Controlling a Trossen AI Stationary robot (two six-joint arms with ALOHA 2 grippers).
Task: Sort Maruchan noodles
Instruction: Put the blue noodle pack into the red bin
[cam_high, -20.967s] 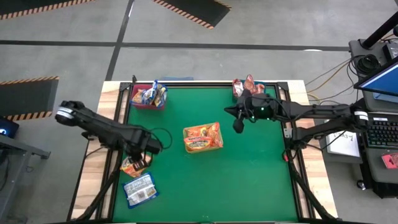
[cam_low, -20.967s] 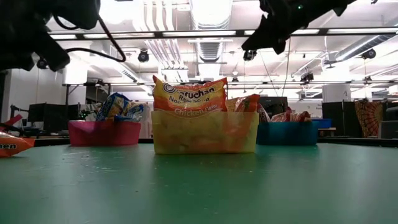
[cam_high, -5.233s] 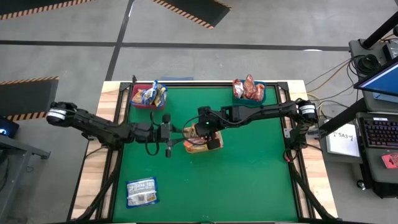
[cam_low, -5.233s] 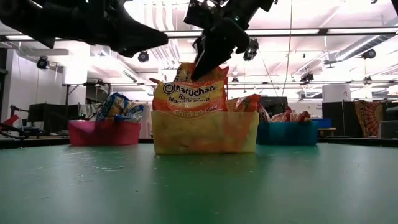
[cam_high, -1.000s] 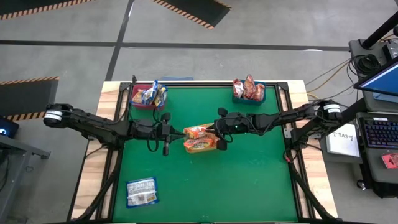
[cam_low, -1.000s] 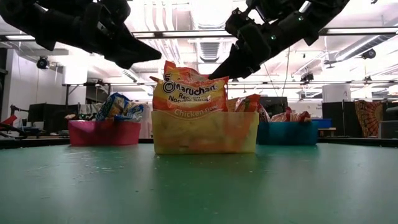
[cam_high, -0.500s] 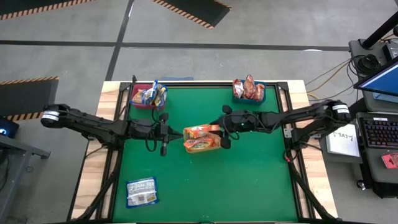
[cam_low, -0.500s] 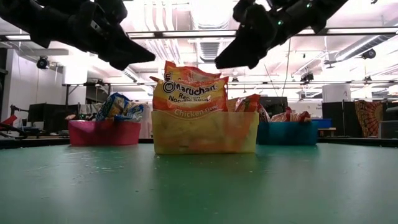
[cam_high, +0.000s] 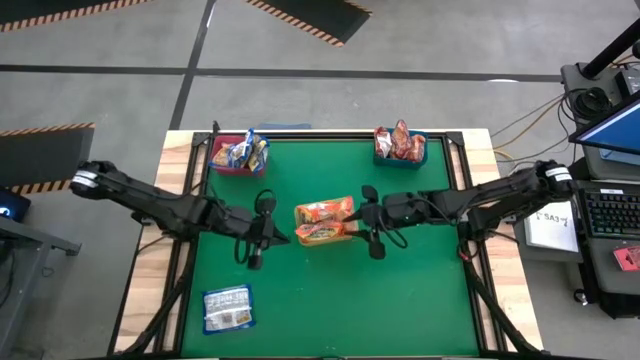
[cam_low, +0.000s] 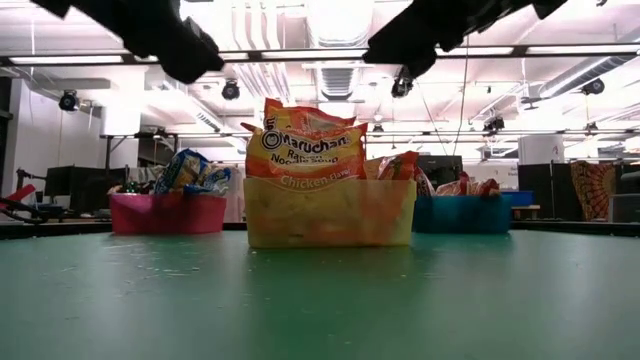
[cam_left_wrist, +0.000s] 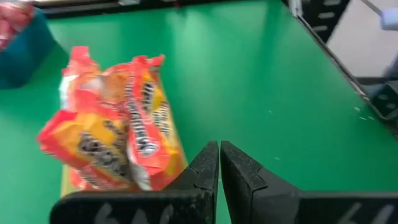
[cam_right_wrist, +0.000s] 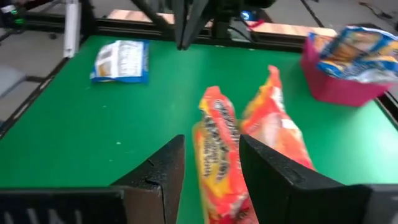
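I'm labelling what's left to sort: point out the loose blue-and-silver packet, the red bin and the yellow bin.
blue-and-silver packet (cam_high: 227, 307), high view, packet's middle.
red bin (cam_low: 166, 214), low view, front wall.
yellow bin (cam_low: 329, 212), low view, front wall.

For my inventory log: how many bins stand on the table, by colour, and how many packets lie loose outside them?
pink bin: 1
yellow bin: 1
blue bin: 1
loose blue-and-silver packet: 1
Total: 4
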